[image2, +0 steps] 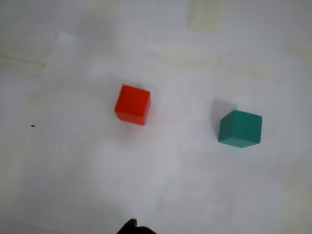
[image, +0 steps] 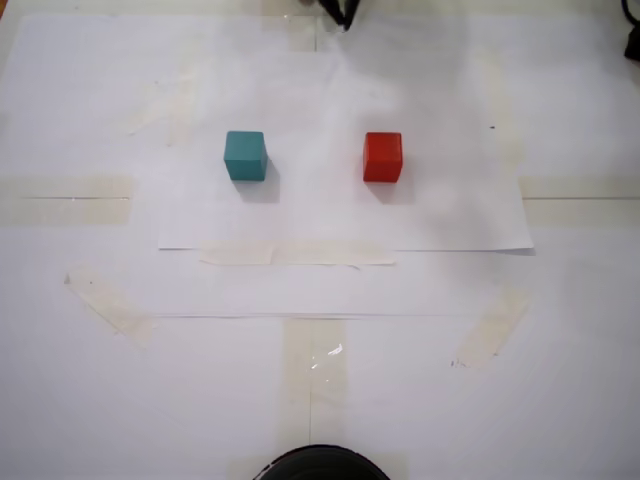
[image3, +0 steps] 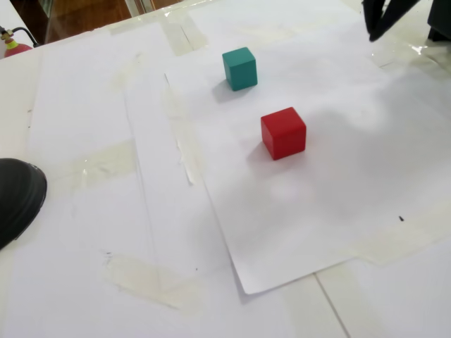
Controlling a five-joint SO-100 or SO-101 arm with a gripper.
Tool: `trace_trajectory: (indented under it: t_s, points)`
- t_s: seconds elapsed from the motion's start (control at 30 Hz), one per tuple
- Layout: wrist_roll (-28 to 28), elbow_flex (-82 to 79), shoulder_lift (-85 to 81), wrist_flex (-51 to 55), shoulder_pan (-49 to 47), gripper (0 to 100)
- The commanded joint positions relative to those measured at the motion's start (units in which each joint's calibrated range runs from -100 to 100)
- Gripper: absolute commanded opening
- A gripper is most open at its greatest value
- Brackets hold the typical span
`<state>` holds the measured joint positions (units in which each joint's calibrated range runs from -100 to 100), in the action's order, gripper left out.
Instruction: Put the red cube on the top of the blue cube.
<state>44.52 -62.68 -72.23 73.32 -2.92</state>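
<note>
We see the red cube [image: 382,157] and blue cube [image: 245,155] well apart on paper [image: 450,215], open room around both. Gripper [image: 343,14] sits at the top edge; it is closed.

red cube [image: 382,157] | blue cube [image: 245,155] | well apart, clear paper between and around both

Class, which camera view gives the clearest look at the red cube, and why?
The fixed view from the side shows the red cube best: it is large there, with its top and two side faces visible. The wrist view shows it slightly larger, but from above. The fixed view from above shows it smallest, mostly top and front.
</note>
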Motion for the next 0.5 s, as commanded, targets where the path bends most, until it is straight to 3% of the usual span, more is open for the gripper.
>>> trace_trajectory:
  t_s: [0.0, 0.2, 0.47]
  points:
    - [2.59, 28.4, 16.35, 4.91, -2.53, 0]
    - [5.13, 50.56, 34.38, 5.97, -5.55, 0]
    - [7.33, 58.27, 47.34, 4.34, -8.58, 0]
